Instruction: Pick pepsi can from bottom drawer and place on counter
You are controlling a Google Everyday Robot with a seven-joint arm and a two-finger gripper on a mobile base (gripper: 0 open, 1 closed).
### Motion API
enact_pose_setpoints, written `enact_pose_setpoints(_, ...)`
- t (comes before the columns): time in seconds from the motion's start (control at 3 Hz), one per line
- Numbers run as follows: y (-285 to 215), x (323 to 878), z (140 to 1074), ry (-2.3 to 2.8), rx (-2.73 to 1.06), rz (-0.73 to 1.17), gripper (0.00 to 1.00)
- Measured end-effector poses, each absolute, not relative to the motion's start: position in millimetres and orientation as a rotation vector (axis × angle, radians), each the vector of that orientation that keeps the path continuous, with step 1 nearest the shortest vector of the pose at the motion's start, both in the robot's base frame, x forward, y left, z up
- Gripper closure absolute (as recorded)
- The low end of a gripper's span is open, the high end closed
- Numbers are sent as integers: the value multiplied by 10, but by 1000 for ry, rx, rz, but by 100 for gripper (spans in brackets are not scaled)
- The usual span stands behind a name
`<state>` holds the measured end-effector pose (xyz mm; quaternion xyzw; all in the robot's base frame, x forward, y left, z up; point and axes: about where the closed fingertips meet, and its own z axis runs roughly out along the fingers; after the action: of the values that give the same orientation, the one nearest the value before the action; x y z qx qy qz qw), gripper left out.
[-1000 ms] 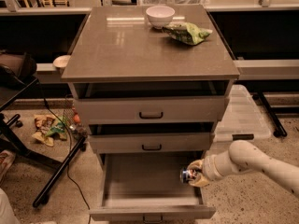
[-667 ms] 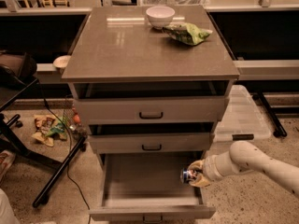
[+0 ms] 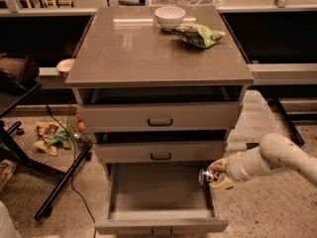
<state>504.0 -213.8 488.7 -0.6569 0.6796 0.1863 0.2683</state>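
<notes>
Pepsi can [image 3: 204,177] in the grip at the drawer's right side, with the lift-out in hand.

The counter [image 3: 138,48] is up top, broad and glossy, with a white bowl [image 3: 170,17] at its 12 o'clock edge and a green snack bag [image 3: 198,34] at 1 o'clock. The bottom drawer [image 3: 158,192] is pulled open below it, grey floor showing. The arm [image 3: 277,155] reaches in from 3 o'clock. The gripper [image 3: 214,176] sits at the drawer's 3 o'clock wall, fingers clamped on the Pepsi can, which is tipped sideways with a silver end facing 9 o'clock. I'd call the pick made and the carry yet to come. The next move calls for a rise clear of the two upper drawer fronts and a swing toward 11 o'clock. Then it needs an upright set-down on the counter's near half, away from the bowl and bag.
</notes>
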Motion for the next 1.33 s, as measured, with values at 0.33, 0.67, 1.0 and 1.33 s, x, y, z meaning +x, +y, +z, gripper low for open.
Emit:
enact_pose_setpoints(0.33,-2160,5085,5520,1804,-1778,419,100)
enact_pose_setpoints(0.67,-2168,5106,5605,1798,-1785,399,100)
enact_pose_setpoints(1.0,-2191,5115,5600,1791,-1769,428,100)
enact_pose_setpoints(1.33,-2434,5143,6048,1769,-1723,421,100)
